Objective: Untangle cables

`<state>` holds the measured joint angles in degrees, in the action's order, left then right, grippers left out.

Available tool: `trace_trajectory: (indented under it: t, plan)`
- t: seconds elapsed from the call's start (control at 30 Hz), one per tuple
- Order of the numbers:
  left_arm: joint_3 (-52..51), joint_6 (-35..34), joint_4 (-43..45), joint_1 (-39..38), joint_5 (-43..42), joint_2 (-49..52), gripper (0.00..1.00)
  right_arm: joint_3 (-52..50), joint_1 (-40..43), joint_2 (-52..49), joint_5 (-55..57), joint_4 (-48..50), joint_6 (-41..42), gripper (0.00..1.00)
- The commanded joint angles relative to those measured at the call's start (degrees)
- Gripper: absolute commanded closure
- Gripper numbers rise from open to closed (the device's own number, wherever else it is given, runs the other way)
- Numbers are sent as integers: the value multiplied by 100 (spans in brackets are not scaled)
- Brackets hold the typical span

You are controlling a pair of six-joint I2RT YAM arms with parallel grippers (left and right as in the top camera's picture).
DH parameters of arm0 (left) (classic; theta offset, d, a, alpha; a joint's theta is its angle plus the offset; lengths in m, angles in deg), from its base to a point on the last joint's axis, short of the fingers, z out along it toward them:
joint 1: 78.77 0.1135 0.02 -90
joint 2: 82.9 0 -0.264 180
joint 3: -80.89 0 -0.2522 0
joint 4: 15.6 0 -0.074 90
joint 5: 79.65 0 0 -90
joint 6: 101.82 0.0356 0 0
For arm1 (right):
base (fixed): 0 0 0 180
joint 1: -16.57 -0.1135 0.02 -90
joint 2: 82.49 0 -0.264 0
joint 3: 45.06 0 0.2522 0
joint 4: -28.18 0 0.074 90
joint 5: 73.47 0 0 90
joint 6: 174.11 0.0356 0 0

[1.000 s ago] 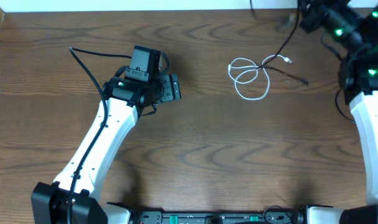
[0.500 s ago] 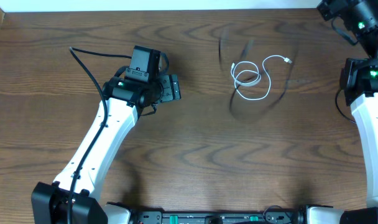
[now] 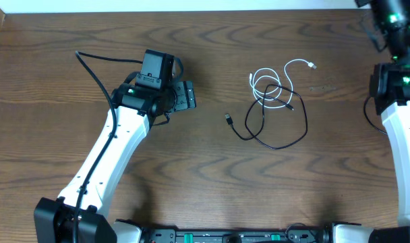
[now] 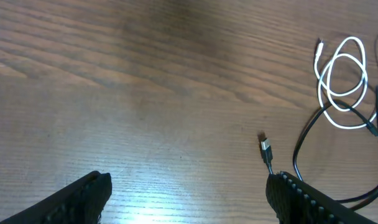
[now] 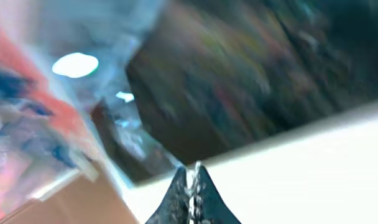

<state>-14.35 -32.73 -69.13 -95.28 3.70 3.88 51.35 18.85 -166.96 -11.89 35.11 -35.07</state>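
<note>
The white cable (image 3: 264, 86) lies in small loops on the table right of centre, one plug end (image 3: 312, 65) pointing right. The black cable (image 3: 267, 143) lies in one wide loop just below it and crosses the white loops at their lower right; its plug (image 3: 229, 119) points left. My left gripper (image 3: 187, 95) is open and empty, left of both cables. In the left wrist view its fingers (image 4: 189, 202) frame bare wood, with the black plug (image 4: 265, 150) and white loops (image 4: 364, 78) ahead to the right. My right gripper (image 5: 191, 186) is shut, raised off the table; its view is blurred.
The right arm (image 3: 394, 101) stands along the table's right edge. The left arm's black wire (image 3: 90, 64) trails at the far left. The table's back edge (image 3: 191, 9) runs along the top.
The black cable, earlier held up at the back right, has dropped onto the table below the white loops. The right arm has swung up and away to the top right. The left arm is still.
</note>
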Motion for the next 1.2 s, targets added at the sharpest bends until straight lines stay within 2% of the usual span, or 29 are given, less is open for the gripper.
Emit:
trace_trajectory:
  t: [0.0, 0.1, 0.2, 0.33, 0.47, 0.7, 1.03, 1.17]
  plan:
    - [46, 70, -7, 4, 94, 4, 15, -15, -26, -9, 101, -1200, -758, 96]
    - [46, 70, -7, 4, 94, 4, 15, -15, -26, -90, 192, -2898, -1954, 91]
    - [46, 70, -7, 4, 94, 4, 15, -17, -68, -247, 796, -4577, -2677, 85]
    - [46, 70, -7, 4, 94, 4, 15, -22, -122, -479, 1064, -5827, -3130, 82]
    - [46, 70, -7, 4, 94, 4, 15, -26, -131, -852, 1751, -6896, -3200, 76]
    - [46, 70, -7, 4, 96, 4, 15, -26, -186, -1637, 1843, -7604, -3504, 69]
    - [46, 70, -7, 4, 96, 4, 15, -39, -483, -2546, 1867, -8616, -3416, 63]
    - [46, 70, -9, 4, 94, 4, 15, -229, -540, -2688, 1969, -8684, -3202, 62]
